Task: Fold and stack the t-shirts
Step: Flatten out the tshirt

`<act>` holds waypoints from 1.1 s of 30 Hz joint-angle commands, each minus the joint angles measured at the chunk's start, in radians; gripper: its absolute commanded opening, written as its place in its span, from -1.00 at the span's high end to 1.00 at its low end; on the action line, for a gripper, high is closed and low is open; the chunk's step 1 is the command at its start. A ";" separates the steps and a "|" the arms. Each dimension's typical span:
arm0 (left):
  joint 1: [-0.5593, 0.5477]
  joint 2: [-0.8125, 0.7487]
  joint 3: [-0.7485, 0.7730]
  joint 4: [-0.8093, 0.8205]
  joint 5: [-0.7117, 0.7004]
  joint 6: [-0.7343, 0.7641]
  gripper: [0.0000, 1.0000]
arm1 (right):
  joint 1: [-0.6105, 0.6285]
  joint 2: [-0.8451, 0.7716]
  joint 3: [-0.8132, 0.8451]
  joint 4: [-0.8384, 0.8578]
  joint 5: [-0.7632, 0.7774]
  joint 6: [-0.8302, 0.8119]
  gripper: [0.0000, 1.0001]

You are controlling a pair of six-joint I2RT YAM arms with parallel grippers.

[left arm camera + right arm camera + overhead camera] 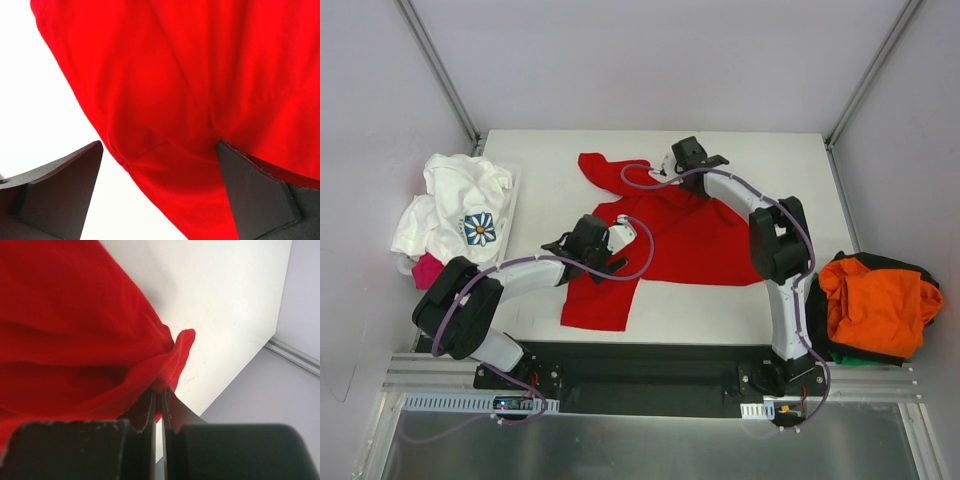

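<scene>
Top external view, and from where I stand the white table point(770, 165) takes up most of it, with the red t-shirt point(690, 245) spread loosely across its middle, one sleeve twisted away toward eleven o'clock and a narrower flap hanging toward seven. At nine o'clock sits a heap topped by the white shirt point(460, 205) with its blue flower print, something pink point(425, 270) poking out beneath; at four o'clock the orange shirt point(875, 300) lies crumpled on darker cloth, off the table's edge. Neither heap looks folded, so I'd say the job is at an early stage, with the red one being laid out. The right gripper point(160, 392) is up at the shirt's twelve o'clock side, its jaws pressed together on a small tuck of red fabric that puckers just above them. The left gripper point(159, 150) hovers low at the shirt's nine o'clock edge, jaws spread wide, one finger over bare table and the other over cloth, so the hem runs between them. To do this well, I reckon the left should settle onto that hem and take a decent bite of one layer before anything lifts, then both arms should pull gently apart to draw the wrinkles flat, minding that the twisted sleeve doesn't get dragged under.
</scene>
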 commanded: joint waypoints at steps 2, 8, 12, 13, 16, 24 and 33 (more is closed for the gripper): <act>-0.005 0.008 -0.046 -0.035 -0.025 -0.001 -0.99 | -0.031 0.024 0.065 0.020 0.038 -0.044 0.93; -0.008 0.018 -0.063 -0.034 -0.025 -0.008 -0.99 | -0.044 0.034 0.081 0.037 0.045 -0.073 0.77; -0.008 0.021 -0.066 -0.030 -0.025 -0.011 -0.99 | -0.047 0.037 0.094 0.048 0.062 -0.098 0.69; -0.006 0.019 -0.066 -0.029 -0.025 -0.009 -0.98 | -0.047 0.037 0.097 0.049 0.065 -0.101 0.69; -0.008 0.019 -0.069 -0.027 -0.027 -0.009 -0.99 | -0.050 0.030 0.101 0.049 0.076 -0.118 0.65; -0.006 0.004 -0.074 -0.023 -0.027 -0.011 -0.98 | -0.059 0.013 0.078 0.048 0.071 -0.116 0.50; -0.006 -0.008 -0.080 -0.021 -0.037 -0.011 -0.99 | -0.064 0.014 0.076 0.044 0.051 -0.092 0.30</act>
